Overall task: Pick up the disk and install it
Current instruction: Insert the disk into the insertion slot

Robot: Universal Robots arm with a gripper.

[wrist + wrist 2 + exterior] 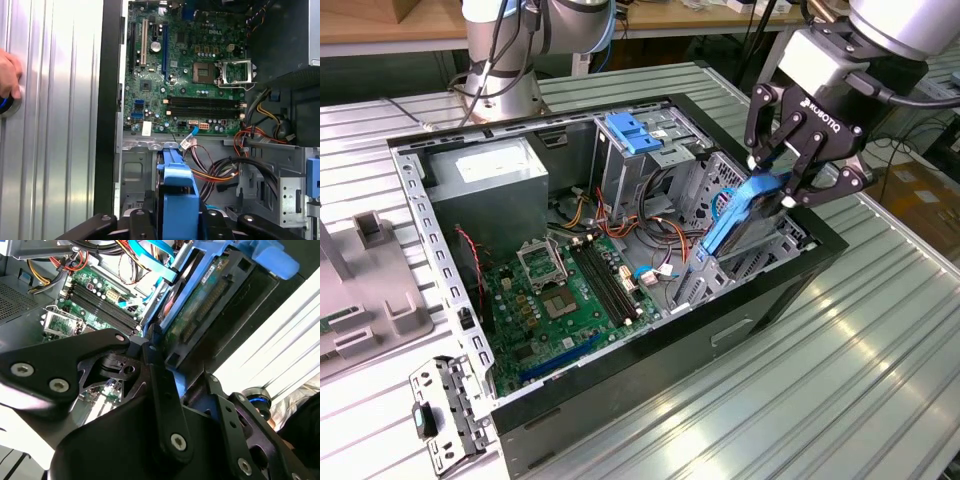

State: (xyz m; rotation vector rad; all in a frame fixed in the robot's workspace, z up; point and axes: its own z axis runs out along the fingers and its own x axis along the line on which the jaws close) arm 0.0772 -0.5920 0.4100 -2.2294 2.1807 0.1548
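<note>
The gripper point(775, 186) is closed narrow on the disk point(730, 217), holding it tilted, at two o'clock from the motherboard point(565, 295) in the exterior view.

My tool point(772, 183) is matt black and smooth, with bright metal screw heads. The disk point(738, 212) it grips has glossy blue plastic rails, and in the second wrist view its underside is a green circuit board. The bench point(880, 380) is ribbed bare metal with a bright sheen. The case point(720, 330) is black-painted outside and dull grey sheet metal within. The motherboard point(560, 300) is glossy green, and the power supply point(485, 185) is matt grey metal.
</note>
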